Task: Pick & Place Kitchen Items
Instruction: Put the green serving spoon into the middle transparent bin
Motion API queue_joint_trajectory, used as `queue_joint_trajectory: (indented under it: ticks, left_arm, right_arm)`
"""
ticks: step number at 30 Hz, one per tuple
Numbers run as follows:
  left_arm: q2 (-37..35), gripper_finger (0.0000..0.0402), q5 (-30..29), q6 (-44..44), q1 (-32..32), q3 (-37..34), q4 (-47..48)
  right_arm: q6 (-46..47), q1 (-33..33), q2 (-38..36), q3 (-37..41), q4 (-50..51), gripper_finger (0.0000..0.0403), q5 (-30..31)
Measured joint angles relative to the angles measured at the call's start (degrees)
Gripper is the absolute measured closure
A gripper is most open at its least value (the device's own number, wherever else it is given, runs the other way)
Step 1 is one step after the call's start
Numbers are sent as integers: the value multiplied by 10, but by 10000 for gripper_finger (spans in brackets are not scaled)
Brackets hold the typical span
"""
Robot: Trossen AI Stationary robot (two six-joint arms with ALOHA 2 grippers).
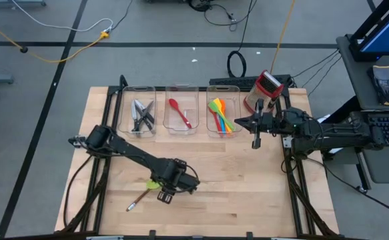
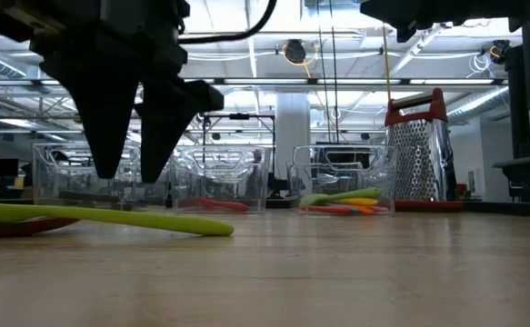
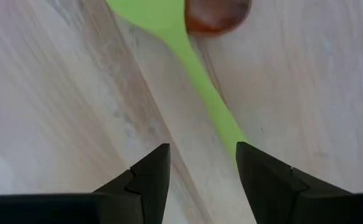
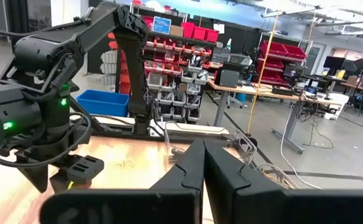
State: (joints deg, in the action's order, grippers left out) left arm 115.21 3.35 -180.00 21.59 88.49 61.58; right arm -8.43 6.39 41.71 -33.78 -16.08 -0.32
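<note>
A lime-green utensil (image 3: pixel 197 74) lies flat on the wooden table (image 1: pixel 247 193), toward its near left. Its head touches a reddish-brown utensil (image 3: pixel 218 11) whose handle (image 1: pixel 139 200) runs toward the near edge. My left gripper (image 3: pixel 200 158) points down over the green handle's free end, open. One finger (image 3: pixel 262 180) stands right by that end and the other (image 3: pixel 150 180) is over bare wood. In the low view the fingertips (image 2: pixel 128 173) hang clear above the green utensil (image 2: pixel 110 218). My right gripper (image 4: pixel 203 174) is shut and empty, held high at the table's right side (image 1: pixel 255 140).
Three clear bins stand in a row at the far side. One holds knives (image 1: pixel 141 117), one a red spoon (image 1: pixel 179 113), and one green, yellow and orange utensils (image 1: pixel 222 117). A red-and-steel box grater (image 1: pixel 264 90) stands at the far right. Bare wood lies to the near right.
</note>
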Motion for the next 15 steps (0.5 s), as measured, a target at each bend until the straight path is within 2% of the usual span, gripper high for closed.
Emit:
queue_joint_trajectory:
  ticks: [15]
  left_arm:
    - [15, 213, 28, 0, -5, 0, 39]
  right_arm:
    - [0, 0, 0, 0, 21, 403, 0]
